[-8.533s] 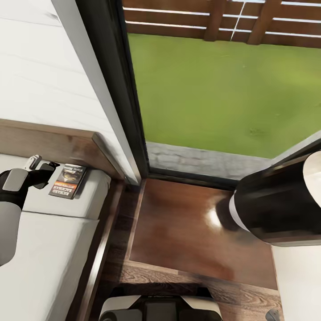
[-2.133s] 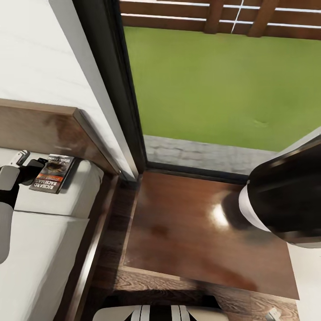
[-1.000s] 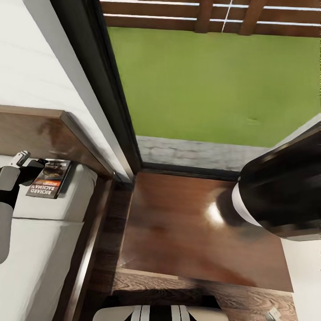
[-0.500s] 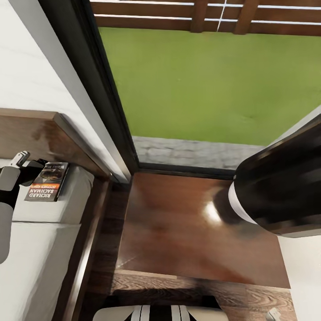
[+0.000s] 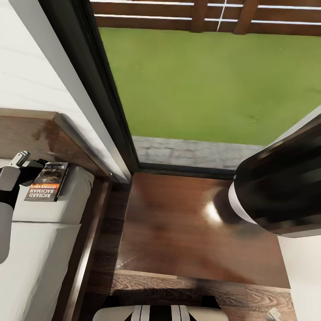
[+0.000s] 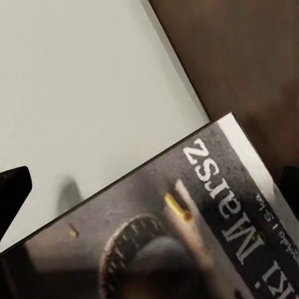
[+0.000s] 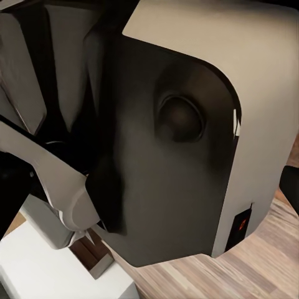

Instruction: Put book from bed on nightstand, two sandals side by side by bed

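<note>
The book (image 5: 46,182), dark-covered with an orange band and white "RICHARD BACHMAN" lettering, lies flat on the bed's off-white mattress (image 5: 40,254) near the headboard (image 5: 26,133). My left gripper (image 5: 29,161) sits at the book's edge, touching or nearly so, and is open. The left wrist view shows the book (image 6: 187,237) close below, with the black fingertips (image 6: 12,187) spread far apart. The nightstand (image 5: 196,232), with its glossy brown top, stands right of the bed. My right gripper (image 7: 149,193) faces my own trunk, fingertips wide. The sandals are out of view.
A tall black-framed window (image 5: 107,111) with grass behind it stands beyond the nightstand. My right arm (image 5: 276,196), black and bulky, hangs over the nightstand's right side. A dark bed rail (image 5: 96,240) runs between mattress and nightstand. My base (image 5: 160,312) is at the front.
The camera has swung and shifted since the earliest frames, so the whole picture moved. The left gripper stays by the book. Nothing visibly differs over the last half second.
</note>
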{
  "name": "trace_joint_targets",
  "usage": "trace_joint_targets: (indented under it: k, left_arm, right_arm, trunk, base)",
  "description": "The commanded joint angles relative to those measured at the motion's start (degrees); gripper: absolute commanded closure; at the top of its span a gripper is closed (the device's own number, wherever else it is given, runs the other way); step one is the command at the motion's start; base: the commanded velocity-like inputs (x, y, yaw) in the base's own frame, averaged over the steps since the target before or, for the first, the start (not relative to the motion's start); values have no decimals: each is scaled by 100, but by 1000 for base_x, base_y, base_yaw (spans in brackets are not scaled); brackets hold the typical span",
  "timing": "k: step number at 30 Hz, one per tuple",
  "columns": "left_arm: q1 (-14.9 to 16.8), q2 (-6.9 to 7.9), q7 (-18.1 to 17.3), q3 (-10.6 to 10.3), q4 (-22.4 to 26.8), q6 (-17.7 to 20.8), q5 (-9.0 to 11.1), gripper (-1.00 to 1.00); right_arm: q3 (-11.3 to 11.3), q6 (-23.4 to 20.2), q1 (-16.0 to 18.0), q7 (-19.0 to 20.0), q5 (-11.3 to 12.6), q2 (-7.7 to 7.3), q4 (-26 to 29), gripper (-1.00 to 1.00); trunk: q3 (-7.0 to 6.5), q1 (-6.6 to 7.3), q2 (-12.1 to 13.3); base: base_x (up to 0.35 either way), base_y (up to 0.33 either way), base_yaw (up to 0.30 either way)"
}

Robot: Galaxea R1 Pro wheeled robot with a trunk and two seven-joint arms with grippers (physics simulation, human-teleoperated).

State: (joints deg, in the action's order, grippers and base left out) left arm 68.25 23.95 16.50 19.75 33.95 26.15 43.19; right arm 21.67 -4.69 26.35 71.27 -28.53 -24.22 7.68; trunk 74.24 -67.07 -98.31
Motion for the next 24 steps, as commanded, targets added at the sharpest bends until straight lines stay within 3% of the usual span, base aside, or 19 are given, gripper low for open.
trace_joint_targets:
  k: [1, 24]
  left_arm:
    - [-3, -5, 46, 11, -125, 22, 208, -100]
    - [-3, -5, 46, 11, -307, -59, 208, -100]
  right_arm:
    - [48, -50, 1, 27, -39, 1, 5, -100]
    - [48, -50, 1, 27, -39, -1, 5, -100]
  trunk:
    - [3, -1, -1]
    - [3, -1, -1]
  base:
    - [0, 0, 0]
    - [-28, -20, 0]
